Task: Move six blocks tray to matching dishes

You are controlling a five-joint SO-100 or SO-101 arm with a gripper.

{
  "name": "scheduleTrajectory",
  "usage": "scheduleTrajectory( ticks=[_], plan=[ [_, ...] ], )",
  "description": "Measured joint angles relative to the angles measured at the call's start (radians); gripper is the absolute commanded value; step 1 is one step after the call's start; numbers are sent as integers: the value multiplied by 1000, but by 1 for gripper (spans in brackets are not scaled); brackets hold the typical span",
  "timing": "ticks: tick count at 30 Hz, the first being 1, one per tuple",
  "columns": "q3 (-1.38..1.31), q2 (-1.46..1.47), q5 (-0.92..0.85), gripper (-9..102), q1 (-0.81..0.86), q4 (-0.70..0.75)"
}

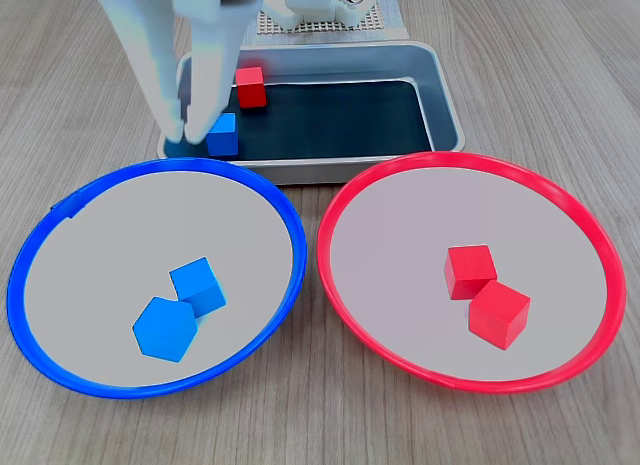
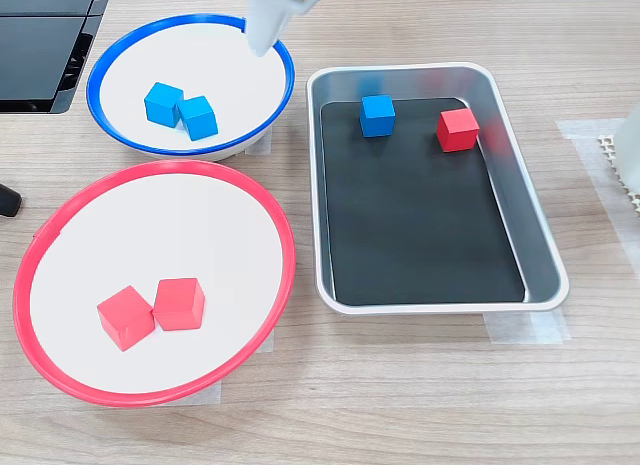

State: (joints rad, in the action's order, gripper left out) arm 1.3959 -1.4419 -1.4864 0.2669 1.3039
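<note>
The silver tray (image 1: 446, 105) (image 2: 541, 247) holds one blue block (image 1: 222, 135) (image 2: 377, 115) and one red block (image 1: 251, 87) (image 2: 457, 129) on its black bottom. Two blue blocks (image 1: 198, 285) (image 2: 163, 103) lie touching in the blue-rimmed dish (image 1: 150, 166) (image 2: 96, 85). Two red blocks (image 1: 470, 271) (image 2: 180, 303) lie touching in the red-rimmed dish (image 1: 470, 158) (image 2: 150, 168). My white gripper (image 1: 187, 128) (image 2: 262, 47) points down over the blue dish's rim, on the side nearest the tray. Its fingertips stand close together with nothing between them.
The arm's white base on a mesh mat (image 1: 320, 25) stands behind the tray. A black device (image 2: 45, 45) sits at the table edge beside the blue dish. Bare wooden table (image 2: 420, 405) surrounds the dishes.
</note>
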Motion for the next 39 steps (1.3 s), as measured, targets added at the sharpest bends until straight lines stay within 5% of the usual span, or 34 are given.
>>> scheduleTrajectory(
  ticks=[4, 13, 31, 34, 39],
  plan=[
    [110, -133, -192, 0, 60, 175],
    [405, -190, -431, 18, 167, -41],
    [545, -120, -417, 18, 110, -184],
    [561, -120, -417, 0, 115, -216],
    [555, -120, -387, 0, 89, -215]
  ],
)
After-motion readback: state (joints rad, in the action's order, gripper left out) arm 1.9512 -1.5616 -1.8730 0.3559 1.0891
